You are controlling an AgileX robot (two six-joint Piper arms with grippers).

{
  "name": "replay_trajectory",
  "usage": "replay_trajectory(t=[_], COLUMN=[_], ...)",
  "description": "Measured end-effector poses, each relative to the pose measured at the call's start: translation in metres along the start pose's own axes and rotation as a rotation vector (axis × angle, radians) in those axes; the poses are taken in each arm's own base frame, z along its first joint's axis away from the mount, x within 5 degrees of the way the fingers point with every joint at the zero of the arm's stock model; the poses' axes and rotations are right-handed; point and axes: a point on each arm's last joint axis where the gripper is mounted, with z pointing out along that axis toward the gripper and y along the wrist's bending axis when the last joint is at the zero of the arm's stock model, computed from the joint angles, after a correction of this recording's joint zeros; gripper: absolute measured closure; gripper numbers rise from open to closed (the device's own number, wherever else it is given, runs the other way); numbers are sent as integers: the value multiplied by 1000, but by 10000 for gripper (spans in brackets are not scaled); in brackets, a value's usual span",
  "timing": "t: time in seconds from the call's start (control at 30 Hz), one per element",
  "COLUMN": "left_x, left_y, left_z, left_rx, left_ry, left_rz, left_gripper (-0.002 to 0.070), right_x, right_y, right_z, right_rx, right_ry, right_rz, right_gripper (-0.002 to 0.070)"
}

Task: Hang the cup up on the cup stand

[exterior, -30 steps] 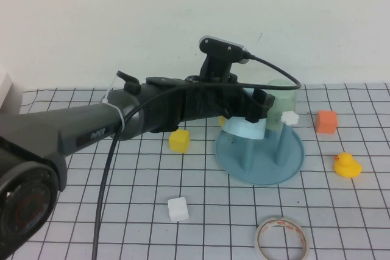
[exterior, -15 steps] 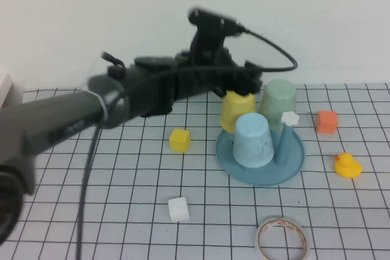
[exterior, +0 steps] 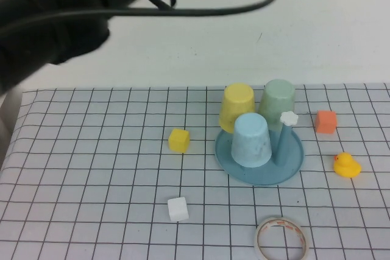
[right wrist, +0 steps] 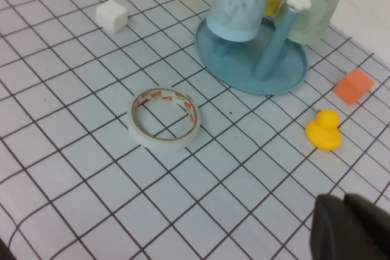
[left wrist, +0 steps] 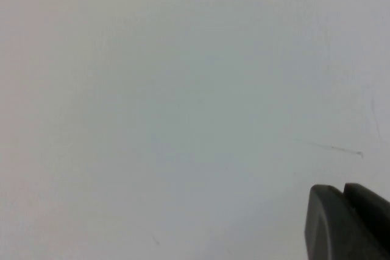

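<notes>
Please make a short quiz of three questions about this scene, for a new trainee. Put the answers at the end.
1. True or false: the light blue cup sits upside down over a peg of the cup stand.
2. How many pegs with a white flower cap stand bare? A) none B) one C) three
3. Fill in: the roll of tape lies flat on the ____, apart from the stand.

Side notes: the left gripper is shut, holds nothing and is raised high toward the wall; the right gripper is shut and hangs over the table near the yellow duck.

Key: 1 true; 2 B, the bare peg beside the pale green cup and light blue cup; 3 table.
</notes>
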Motion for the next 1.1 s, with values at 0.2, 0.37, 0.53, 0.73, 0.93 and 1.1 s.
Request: replay_trajectory(t=[0.2,0.37,0.53,0.73,0.93,1.1], left_x=[-64,-88,-69,-20,38,78], left_y=[20,29,24,9,-10,-22], left_z=[-60,-109,-144,-175,-192,-198], left_rx=[-47,-70,-62,-26,29,65], left_ry=[-174,-253,-218,-111,28,134], left_rz=[-7,-8,-1,-6,-4,-3], left_gripper=[675,675,675,675,676,676], right_x=[-12,-32,-29,-18,0,6], right_y=[2,6,10,30,44,47], right_z=[-1,-7,-1,24,46,52], right_rx=[-32,-90,-97,-145,-171,-173], right_ry=[-129,-351,-350,-379,-340,-321], right_rz=[67,81,68,9,-35,-50], right_gripper=[676,676,676,676,676,676])
